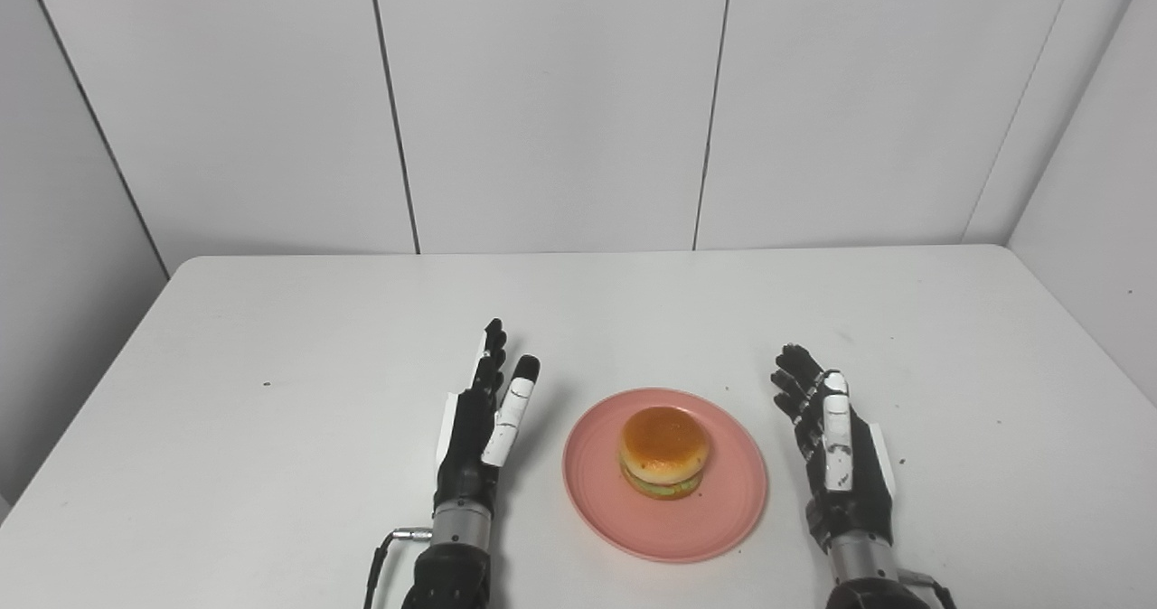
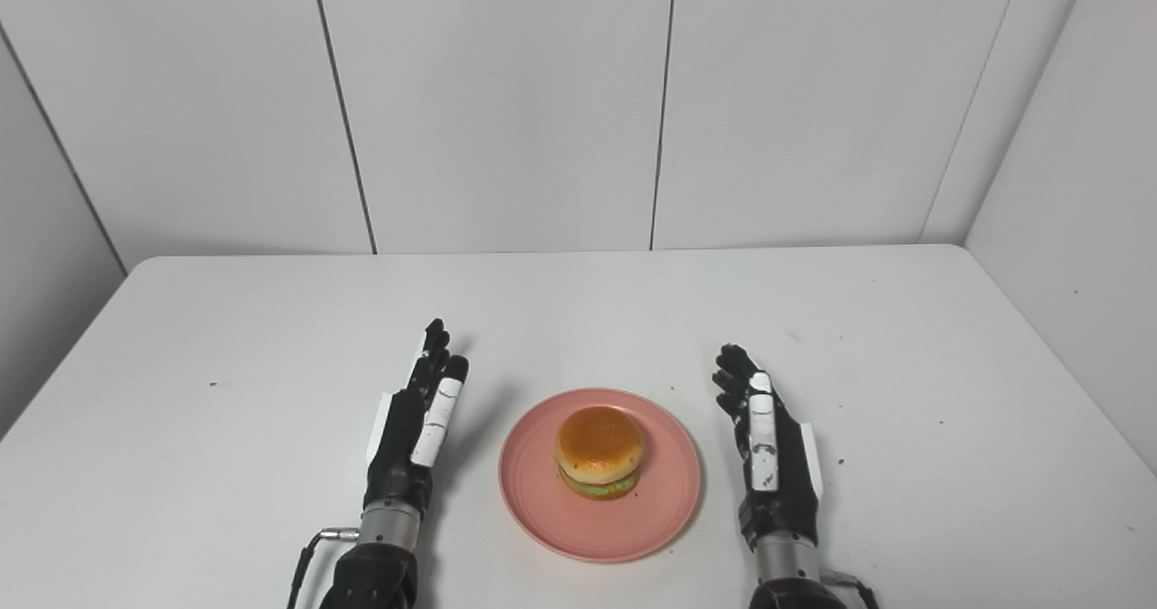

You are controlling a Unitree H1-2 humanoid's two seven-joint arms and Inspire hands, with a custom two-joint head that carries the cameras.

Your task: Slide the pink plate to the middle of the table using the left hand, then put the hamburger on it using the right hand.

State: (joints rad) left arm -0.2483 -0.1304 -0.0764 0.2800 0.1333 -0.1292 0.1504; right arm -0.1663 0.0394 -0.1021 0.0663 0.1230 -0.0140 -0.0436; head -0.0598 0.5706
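Hamburger [image 1: 663, 452] sits upright on the pink plate [image 1: 604, 491], roughly centred on it; the plate is near the table's front edge, about mid-width. Left hand [image 1: 479, 424] is open, fingers extended and apart, holding nothing, just beside the plate's left rim without touching it. Right hand [image 1: 836, 442] is likewise open and empty, fingers slightly curled, just off the plate's right rim, also clear of it. Count: one hamburger, one plate, two hands. White table [image 1: 271, 410] carries a few small dark specks. Pale panelled walls stand behind.
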